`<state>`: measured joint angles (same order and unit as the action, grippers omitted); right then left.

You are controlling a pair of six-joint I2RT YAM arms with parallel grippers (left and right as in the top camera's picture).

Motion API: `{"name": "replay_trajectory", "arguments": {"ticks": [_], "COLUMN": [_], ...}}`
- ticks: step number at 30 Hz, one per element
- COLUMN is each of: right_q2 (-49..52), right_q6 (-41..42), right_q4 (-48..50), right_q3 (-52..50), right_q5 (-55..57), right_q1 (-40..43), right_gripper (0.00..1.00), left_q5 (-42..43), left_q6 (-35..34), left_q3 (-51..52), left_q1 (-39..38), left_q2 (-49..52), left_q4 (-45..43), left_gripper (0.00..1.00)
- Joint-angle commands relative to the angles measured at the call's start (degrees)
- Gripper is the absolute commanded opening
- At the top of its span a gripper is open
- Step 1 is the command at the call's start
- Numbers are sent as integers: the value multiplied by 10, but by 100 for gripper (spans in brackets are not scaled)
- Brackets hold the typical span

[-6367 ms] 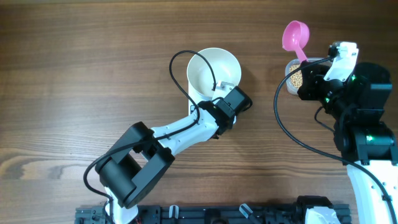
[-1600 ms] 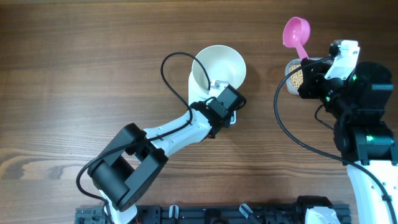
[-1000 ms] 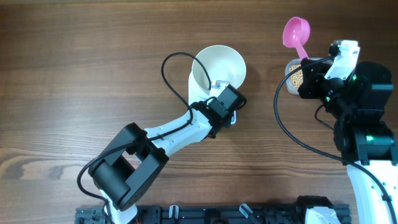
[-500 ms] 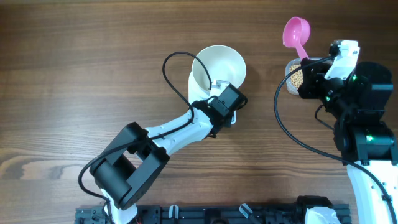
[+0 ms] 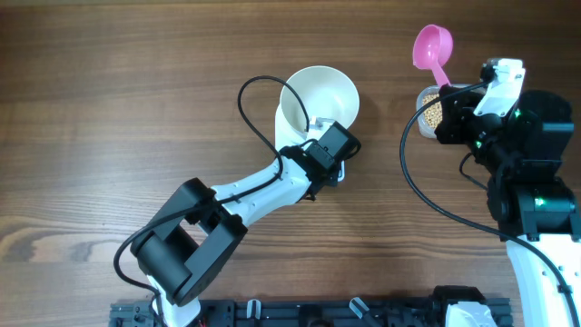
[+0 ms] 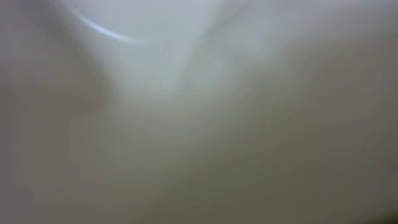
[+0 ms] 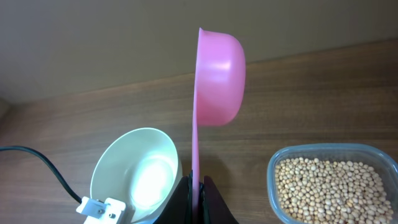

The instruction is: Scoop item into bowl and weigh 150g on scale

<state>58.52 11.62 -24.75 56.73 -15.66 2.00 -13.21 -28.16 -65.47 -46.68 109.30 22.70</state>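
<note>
The white bowl [image 5: 318, 91] sits tipped near the table's middle, with my left gripper [image 5: 320, 125] shut on its near rim. A blurred white surface fills the whole left wrist view, hiding the fingers there. My right gripper [image 7: 198, 190] is shut on the thin handle of a pink scoop [image 7: 217, 74], held edge-on and empty above the table. The scoop [image 5: 431, 45] stands up beside the tub of tan beans [image 5: 433, 111]. In the right wrist view, the beans [image 7: 333, 186] lie lower right and the bowl [image 7: 134, 174] lower left. The scale is partly in view under the bowl and left gripper.
A clear plastic tub [image 7: 273, 168] holds the beans, partly under the right arm [image 5: 517, 136]. The left arm's black cable [image 5: 250, 100] loops past the bowl's left side. Bare wooden tabletop [image 5: 118, 109] stretches to the left.
Since the earliest frame the left gripper has shifted the bowl slightly up and right. Nothing has moved in the last second; the right arm and scoop hold still.
</note>
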Motion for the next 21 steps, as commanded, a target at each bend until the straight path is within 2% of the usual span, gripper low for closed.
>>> {"name": "replay_trajectory", "arguments": {"ticks": [1, 21], "right_q2": [1, 1], "right_q6": [-10, -11], "right_q4": [3, 3], "right_q3": [8, 8], "right_q5": [-11, -11], "right_q1": [2, 2], "right_gripper": [4, 4], "left_q5": [44, 35], "left_q6": [-8, -8], "left_q3": [17, 17], "left_q1": [3, 3], "left_q2": [40, 64], "left_q4": [14, 31], "left_gripper": [4, 4]}}
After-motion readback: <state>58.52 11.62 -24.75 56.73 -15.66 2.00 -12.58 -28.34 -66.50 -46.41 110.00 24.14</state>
